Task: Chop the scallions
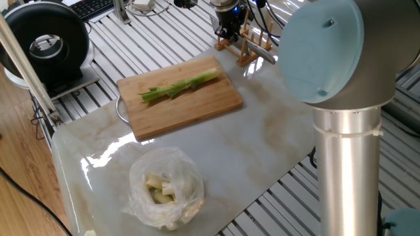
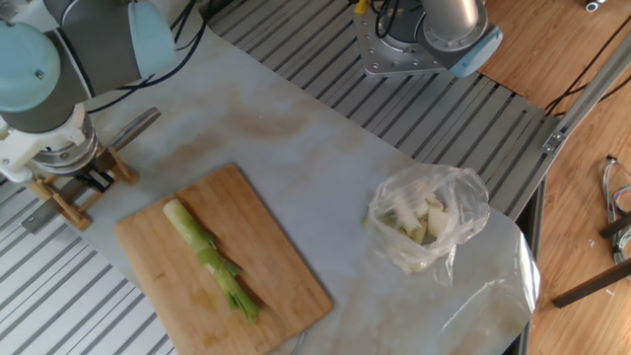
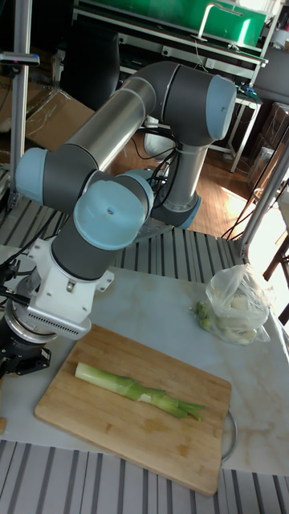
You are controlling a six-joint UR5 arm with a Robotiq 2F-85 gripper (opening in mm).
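The slim light-green scallions (image 1: 180,85), one whole stalk pale at one end and dark and leafy at the other, lie flat and uncut across the middle of the rectangular bamboo cutting board (image 1: 197,108), which rests on the glossy pale marble slab (image 1: 262,141). In the tall fixed view the stalk (image 3: 136,391) runs from about ten o'clock down to four o'clock on the board (image 3: 96,422). The black two-finger gripper (image 2: 91,178) hangs low over the small slatted wooden knife rack (image 2: 61,200), just off the board's corner at about ten o'clock in the other fixed view; a grey metal blade (image 2: 133,127) juts from the rack. Whether the fingers are spread or pinching the blade I cannot tell, since the wrist hides them. The step in hand looks like fetching the knife. To do it well, the fingers should close squarely on the back of the blade, lift straight up clear of the slats, and keep the blade vertical before carrying it over the pale end of the stalk. Cuts should go across the stalk, pressing down to the wood. The crumpled clear plastic bag of whitish pieces (image 1: 165,188) sits well apart at six o'clock and needs no attention
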